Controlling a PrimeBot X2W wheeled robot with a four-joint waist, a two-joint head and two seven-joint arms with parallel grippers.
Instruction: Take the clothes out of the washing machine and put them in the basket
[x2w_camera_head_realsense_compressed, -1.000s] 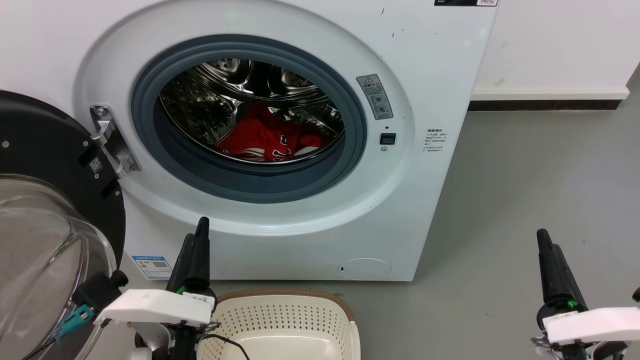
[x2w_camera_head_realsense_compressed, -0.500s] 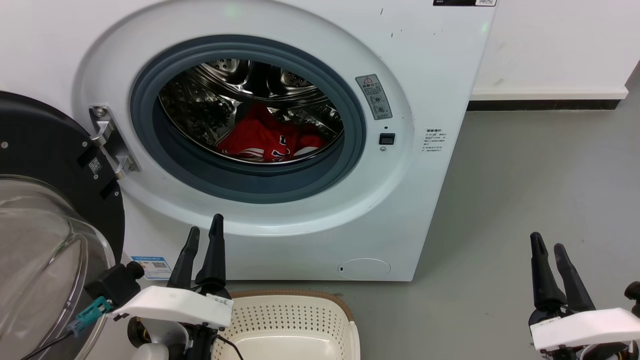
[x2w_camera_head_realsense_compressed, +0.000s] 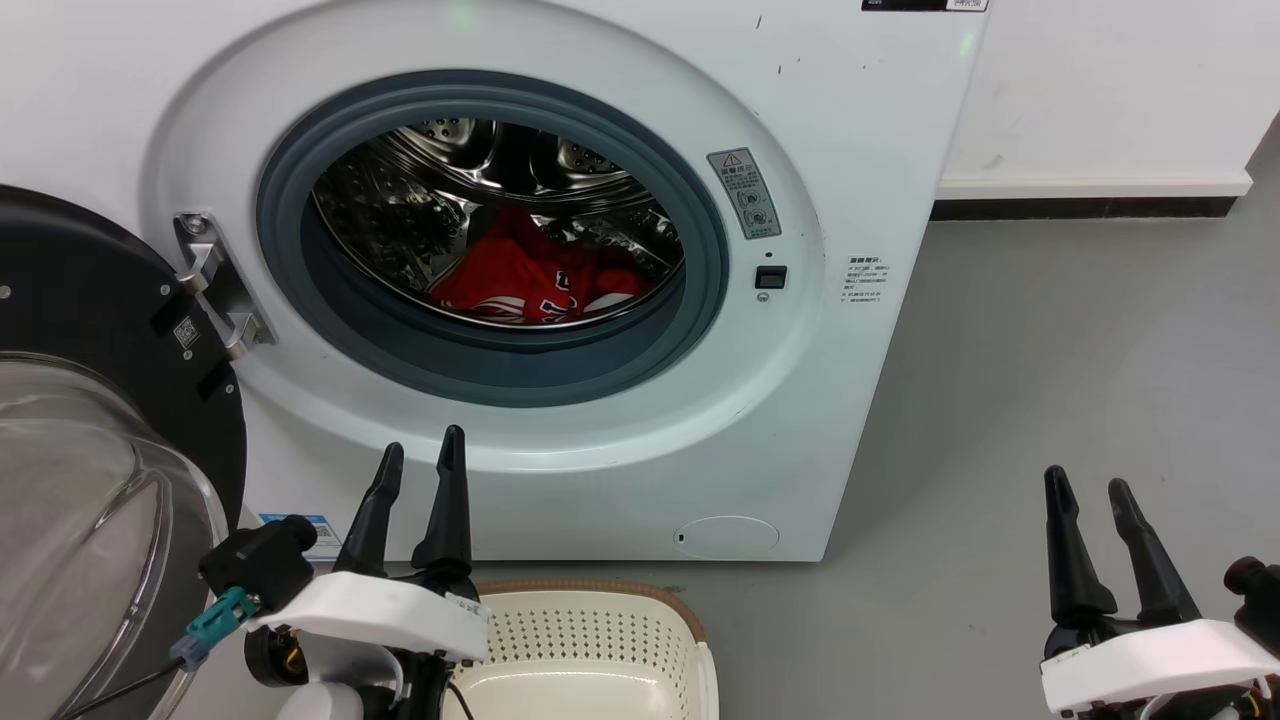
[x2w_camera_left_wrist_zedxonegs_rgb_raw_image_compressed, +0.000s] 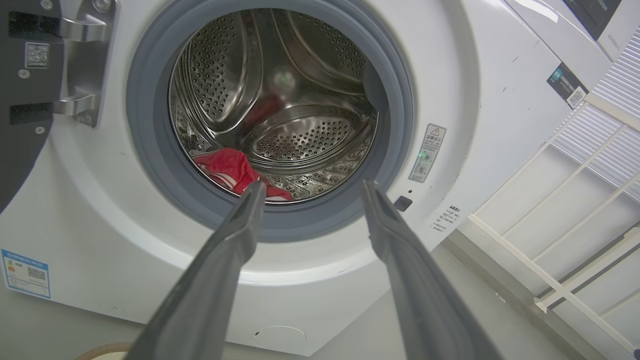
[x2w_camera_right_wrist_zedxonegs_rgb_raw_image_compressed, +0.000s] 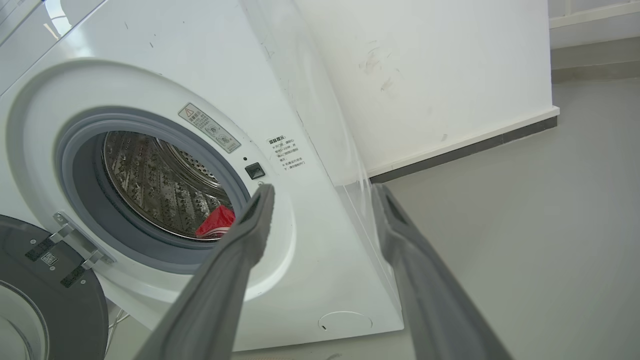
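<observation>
So, nearest in, the basket (x2w_camera_head_realsense_compressed: 600, 625) is sat on the floor (x2w_camera_head_realsense_compressed: 1000, 400) right in front of the washing machine (x2w_camera_head_realsense_compressed: 850, 150), and nothing red can be seen in the part of it that shows. Just beside it, the left hand (x2w_camera_head_realsense_compressed: 423, 445) is now spread open and empty, with its fingers aimed up at the drum (x2w_camera_head_realsense_compressed: 400, 210). A second ago those fingers were already apart. Same story for the right hand (x2w_camera_head_realsense_compressed: 1085, 480): it's been open too and is parked well off to the side. The door (x2w_camera_head_realsense_compressed: 90, 300) is swung wide. Further back, the clothes (x2w_camera_head_realsense_compressed: 520, 280) are bunched at the bottom of the drum, untouched. Looks like a reach-in is being set up, and nothing's been grabbed yet.
</observation>
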